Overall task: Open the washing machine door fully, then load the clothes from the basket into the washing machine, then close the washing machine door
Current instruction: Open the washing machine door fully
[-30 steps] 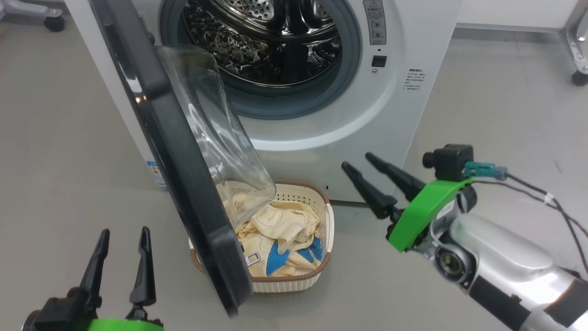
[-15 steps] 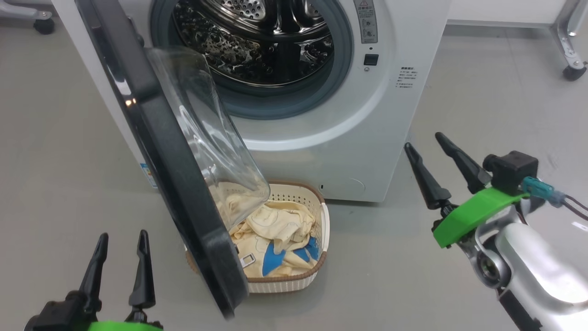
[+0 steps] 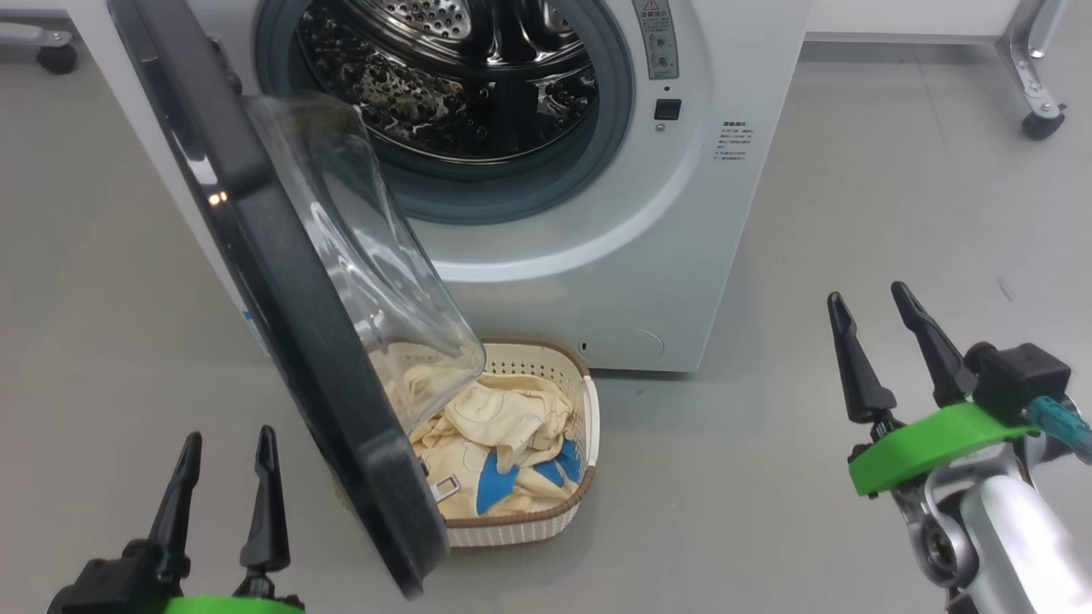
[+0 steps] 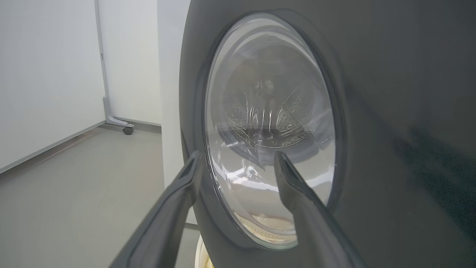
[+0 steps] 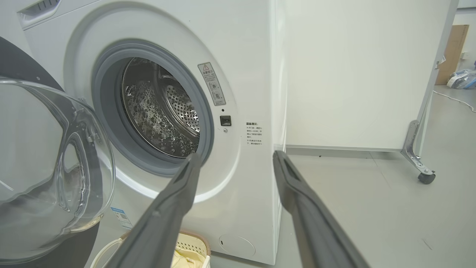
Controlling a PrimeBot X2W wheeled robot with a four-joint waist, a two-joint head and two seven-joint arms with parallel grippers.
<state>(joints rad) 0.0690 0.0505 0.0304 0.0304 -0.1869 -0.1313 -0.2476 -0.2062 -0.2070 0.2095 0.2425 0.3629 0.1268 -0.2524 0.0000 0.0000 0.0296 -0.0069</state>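
Head view: the door [image 3: 281, 281] hangs partly open over the basket [image 3: 512, 524] of clothes [image 3: 503, 418], on the floor [image 3: 853, 213] before the washing machine [image 3: 682, 256]; left tool [image 3: 231, 432] and right tool [image 3: 866, 291] gape, empty. Left wrist view — the door's glass close ahead. Right wrist view — the drum [image 5: 160, 111] ahead

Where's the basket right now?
In the head view, the basket sits on the floor in front of the washing machine, partly behind the open door, holding the clothes.
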